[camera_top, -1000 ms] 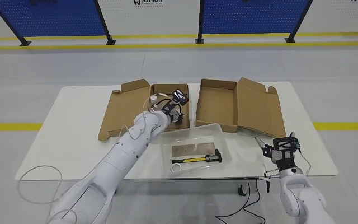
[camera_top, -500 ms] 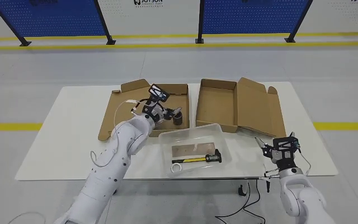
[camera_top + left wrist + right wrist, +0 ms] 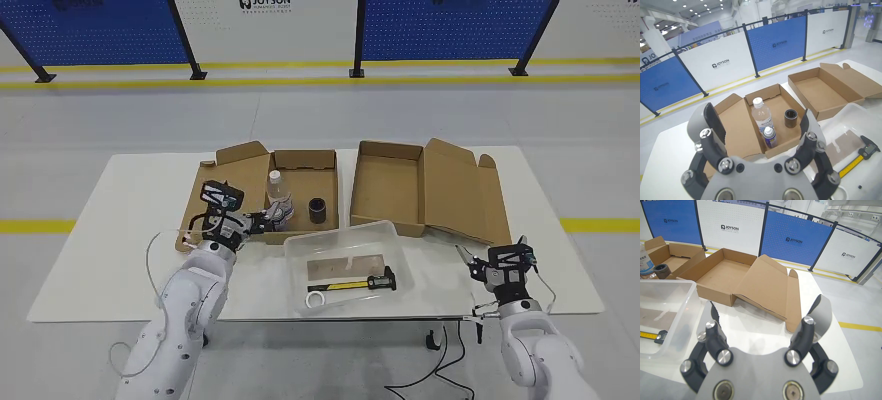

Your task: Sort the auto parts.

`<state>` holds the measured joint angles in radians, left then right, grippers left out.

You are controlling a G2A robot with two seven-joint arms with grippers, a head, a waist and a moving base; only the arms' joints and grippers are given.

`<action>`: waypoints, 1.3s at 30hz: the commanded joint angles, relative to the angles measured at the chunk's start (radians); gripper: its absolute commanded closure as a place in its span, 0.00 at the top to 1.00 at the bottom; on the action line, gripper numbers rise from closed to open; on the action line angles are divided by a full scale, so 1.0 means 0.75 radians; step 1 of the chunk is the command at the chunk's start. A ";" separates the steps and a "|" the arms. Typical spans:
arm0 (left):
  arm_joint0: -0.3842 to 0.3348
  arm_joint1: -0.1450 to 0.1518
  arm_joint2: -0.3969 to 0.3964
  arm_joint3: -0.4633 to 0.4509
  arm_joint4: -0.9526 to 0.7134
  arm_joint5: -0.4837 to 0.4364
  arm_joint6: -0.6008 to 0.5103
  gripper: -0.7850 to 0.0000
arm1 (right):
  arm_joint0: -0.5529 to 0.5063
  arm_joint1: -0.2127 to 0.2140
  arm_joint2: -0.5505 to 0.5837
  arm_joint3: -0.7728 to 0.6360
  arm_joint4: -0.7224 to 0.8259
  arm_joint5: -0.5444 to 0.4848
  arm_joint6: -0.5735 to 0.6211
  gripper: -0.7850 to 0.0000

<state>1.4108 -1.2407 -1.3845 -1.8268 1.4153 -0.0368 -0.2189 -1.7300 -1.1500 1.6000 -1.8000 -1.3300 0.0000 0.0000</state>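
Sitting upright in the left cardboard box point(image 3: 777, 105), near a water bottle point(image 3: 761, 116): stubby dark hollow metal sleeve point(image 3: 790, 119). Hovering nearby with left gripper point(image 3: 759, 114) gaping, empty; right gripper point(image 3: 767, 306) gaping empty too.

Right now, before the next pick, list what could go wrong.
1. The bottle and spray can stand upright, close together in the left box. The open left gripper faces them and could tip one when it reaches in.
2. The caliper lies flat on the floor of the clear bin, so fingers may slip off it or bump the bin's wall.
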 commanded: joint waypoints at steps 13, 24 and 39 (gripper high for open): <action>0.272 0.000 -0.111 -0.140 0.069 0.228 0.055 1.00 | 0.000 0.000 0.000 0.000 0.000 0.000 0.000 1.00; 0.272 0.000 -0.111 -0.140 0.069 0.228 0.055 1.00 | 0.000 0.000 0.000 0.000 0.000 0.000 0.000 1.00; 0.272 0.000 -0.111 -0.140 0.069 0.228 0.055 1.00 | 0.101 -0.001 -0.021 -0.039 -0.020 -0.048 0.107 1.00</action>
<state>1.6145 -1.2404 -1.4678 -1.9316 1.4669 0.1344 -0.1780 -1.6718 -1.1512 1.5858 -1.8224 -1.3393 -0.0214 0.0552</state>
